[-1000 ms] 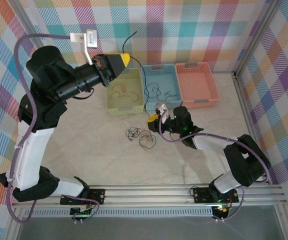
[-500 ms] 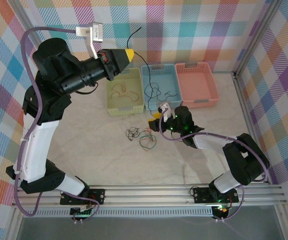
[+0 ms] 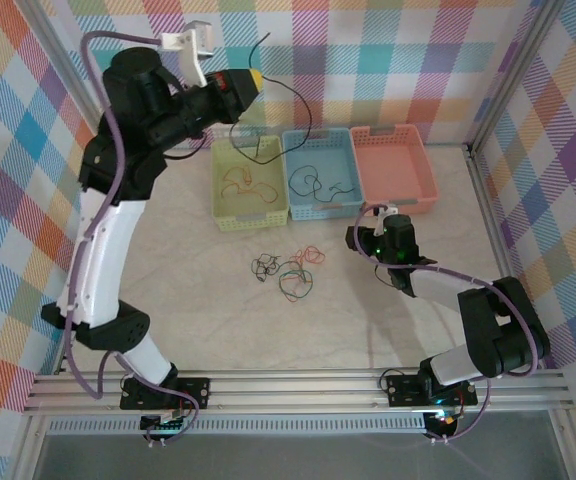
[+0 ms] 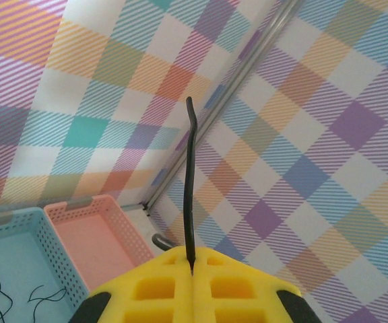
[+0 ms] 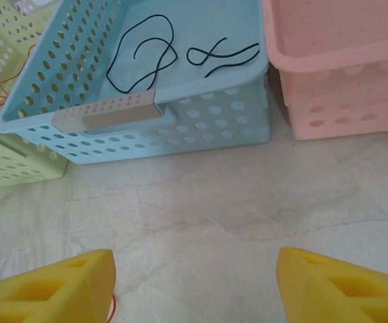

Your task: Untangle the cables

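Three baskets (image 3: pixel 323 211), loose cables (image 3: pixel 286 272) on marbled table (image 3: pixel 218 320); plaid walls (image 3: pixel 418 60) around.

Above the green basket the raised left gripper (image 3: pixel 252 78) pinches a black cable (image 3: pixel 260 40); tangled cables (image 3: pixel 288 272) lie mid-table, near of the blue basket (image 3: pixel 323 212).

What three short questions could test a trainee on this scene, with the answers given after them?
1. True or false: the left gripper is shut on a black cable.
2. Which basket holds the loose black cables? A green; B blue; C pink.
3. Fill in the missing word: the jaws of the right gripper stand ____, with nothing between them.

Key: 1 true; 2 B, the blue basket; 3 open.
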Robot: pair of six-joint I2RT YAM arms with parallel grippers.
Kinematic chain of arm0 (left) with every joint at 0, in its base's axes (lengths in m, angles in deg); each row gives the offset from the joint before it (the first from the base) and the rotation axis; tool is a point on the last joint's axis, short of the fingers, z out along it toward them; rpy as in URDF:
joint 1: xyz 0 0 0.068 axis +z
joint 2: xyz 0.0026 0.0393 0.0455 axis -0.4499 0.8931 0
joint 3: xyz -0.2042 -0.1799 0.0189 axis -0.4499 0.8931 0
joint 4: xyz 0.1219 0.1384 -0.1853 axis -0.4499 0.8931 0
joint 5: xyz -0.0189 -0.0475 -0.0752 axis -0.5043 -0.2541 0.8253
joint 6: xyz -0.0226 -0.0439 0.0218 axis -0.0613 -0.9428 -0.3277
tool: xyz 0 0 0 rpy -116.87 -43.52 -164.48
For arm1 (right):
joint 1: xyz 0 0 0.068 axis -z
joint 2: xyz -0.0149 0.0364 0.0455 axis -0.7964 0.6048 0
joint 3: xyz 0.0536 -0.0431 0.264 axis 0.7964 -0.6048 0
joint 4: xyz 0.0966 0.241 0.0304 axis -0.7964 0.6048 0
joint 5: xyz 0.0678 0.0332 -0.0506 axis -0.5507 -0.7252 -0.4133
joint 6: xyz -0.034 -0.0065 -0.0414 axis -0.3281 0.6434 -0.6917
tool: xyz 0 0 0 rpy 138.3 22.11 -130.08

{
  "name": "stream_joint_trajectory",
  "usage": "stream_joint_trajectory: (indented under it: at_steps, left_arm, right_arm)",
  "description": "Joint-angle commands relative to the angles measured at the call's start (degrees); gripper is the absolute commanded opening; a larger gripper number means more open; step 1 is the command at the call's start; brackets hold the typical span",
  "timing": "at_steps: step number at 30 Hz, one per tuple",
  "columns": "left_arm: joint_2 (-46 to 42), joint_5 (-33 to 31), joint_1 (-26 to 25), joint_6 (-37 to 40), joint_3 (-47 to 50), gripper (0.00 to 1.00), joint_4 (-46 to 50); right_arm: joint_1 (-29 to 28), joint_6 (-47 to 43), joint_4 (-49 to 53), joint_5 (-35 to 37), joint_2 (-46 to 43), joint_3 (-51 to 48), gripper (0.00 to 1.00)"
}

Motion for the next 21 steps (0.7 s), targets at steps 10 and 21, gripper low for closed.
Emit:
stream_joint_trajectory:
  at_steps: [10,21]
  left_arm:
    - [17.7,-1.0,2.7,1.4,-7.0,0.00,-6.2]
    - [35.7,-0.1,3.1,2.2,-15.2,0.00,-8.0]
  right_arm:
    - [-0.4,2.1,3.4,2.1,-1.5,1.3,0.64]
    - [-0.4,1.5,3.9,3.2,-2.0,1.2,0.64]
